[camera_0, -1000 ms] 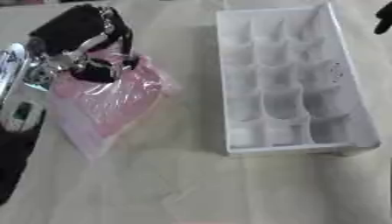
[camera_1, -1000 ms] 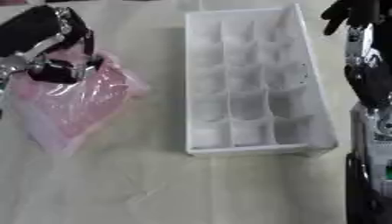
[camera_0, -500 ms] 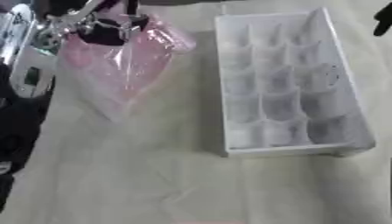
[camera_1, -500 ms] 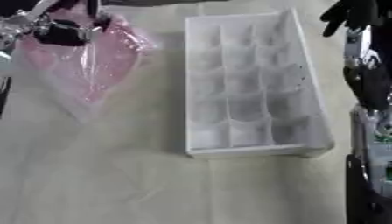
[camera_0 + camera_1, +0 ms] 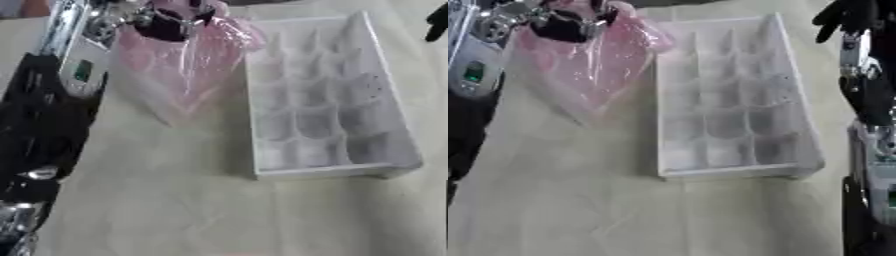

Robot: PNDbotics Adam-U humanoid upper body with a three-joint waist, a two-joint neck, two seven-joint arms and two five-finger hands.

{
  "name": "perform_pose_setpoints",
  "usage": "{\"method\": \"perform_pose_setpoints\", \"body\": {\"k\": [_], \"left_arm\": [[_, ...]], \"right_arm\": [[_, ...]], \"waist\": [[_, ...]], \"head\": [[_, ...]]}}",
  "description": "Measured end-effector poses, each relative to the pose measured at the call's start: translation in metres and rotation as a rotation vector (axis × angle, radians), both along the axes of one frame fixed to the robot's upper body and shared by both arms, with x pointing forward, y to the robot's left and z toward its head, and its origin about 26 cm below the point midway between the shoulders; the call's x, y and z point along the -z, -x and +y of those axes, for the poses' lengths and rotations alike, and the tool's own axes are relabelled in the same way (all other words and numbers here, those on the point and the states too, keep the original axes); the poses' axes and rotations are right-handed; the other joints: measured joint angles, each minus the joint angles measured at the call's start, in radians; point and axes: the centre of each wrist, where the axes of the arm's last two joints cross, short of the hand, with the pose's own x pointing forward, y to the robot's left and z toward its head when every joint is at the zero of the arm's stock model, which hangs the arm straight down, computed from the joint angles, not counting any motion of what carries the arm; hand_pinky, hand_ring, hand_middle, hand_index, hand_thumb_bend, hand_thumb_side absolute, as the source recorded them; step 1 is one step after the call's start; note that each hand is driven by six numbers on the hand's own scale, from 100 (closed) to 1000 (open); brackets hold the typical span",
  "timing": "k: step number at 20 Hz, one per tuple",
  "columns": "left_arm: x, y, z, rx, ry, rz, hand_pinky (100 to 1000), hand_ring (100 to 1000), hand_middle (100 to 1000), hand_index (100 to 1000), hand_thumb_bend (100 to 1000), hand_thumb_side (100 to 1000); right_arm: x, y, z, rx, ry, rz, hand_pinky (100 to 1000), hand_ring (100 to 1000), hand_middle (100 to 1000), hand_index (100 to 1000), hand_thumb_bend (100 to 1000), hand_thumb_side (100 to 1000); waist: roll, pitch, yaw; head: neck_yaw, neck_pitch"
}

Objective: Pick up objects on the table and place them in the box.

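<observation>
A pink see-through plastic bag (image 5: 185,70) hangs lifted off the table, its lower tip near the table surface, just left of the white box. My left hand (image 5: 171,21) is shut on the bag's top, at the upper left of the left eye view. The white box (image 5: 318,95) with many small compartments lies in the middle right, long side running away from me. My right hand (image 5: 846,16) hangs at the upper right, beyond the box's far right corner, fingers tilted upward and relaxed, holding nothing.
My left arm (image 5: 52,125), black with a silver-white section, runs down the left edge. My right arm (image 5: 872,125) runs down the right edge of the right eye view. The table (image 5: 175,210) is covered in a pale cloth.
My left hand has lifted the pink bag and carried it rightward toward the box's far left corner. The view has also shifted. The right hand has stayed put.
</observation>
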Motion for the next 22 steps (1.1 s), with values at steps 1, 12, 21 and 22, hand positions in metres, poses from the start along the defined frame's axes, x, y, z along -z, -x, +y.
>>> {"method": "perform_pose_setpoints", "body": {"k": [1, 12, 21, 22], "left_arm": [[-0.001, -0.001, -0.005, 0.01, -0.003, 0.0, 100, 114, 122, 201, 120, 100], [-0.036, -0.009, -0.047, 0.091, -0.107, -0.057, 100, 126, 133, 207, 203, 100], [-0.052, -0.03, -0.078, 0.157, -0.189, 0.001, 100, 122, 129, 205, 124, 100], [-0.05, -0.031, -0.081, 0.167, -0.189, 0.012, 100, 121, 128, 205, 113, 100]], "right_arm": [[0.0, 0.0, 0.0, -0.001, -0.001, 0.0, 333, 480, 651, 675, 100, 531], [0.002, 0.0, 0.004, -0.018, 0.004, 0.007, 333, 480, 651, 674, 100, 531], [0.003, 0.001, 0.006, -0.035, 0.013, 0.018, 333, 480, 650, 674, 100, 532], [0.003, 0.001, 0.006, -0.036, 0.014, 0.018, 333, 480, 649, 674, 100, 532]], "waist": [[0.001, 0.0, -0.002], [0.018, -0.012, -0.029], [0.036, -0.024, -0.043], [0.037, -0.024, -0.044]], "head": [[0.0, 0.0], [-0.008, 0.0], [-0.016, 0.0], [-0.017, 0.0]]}}
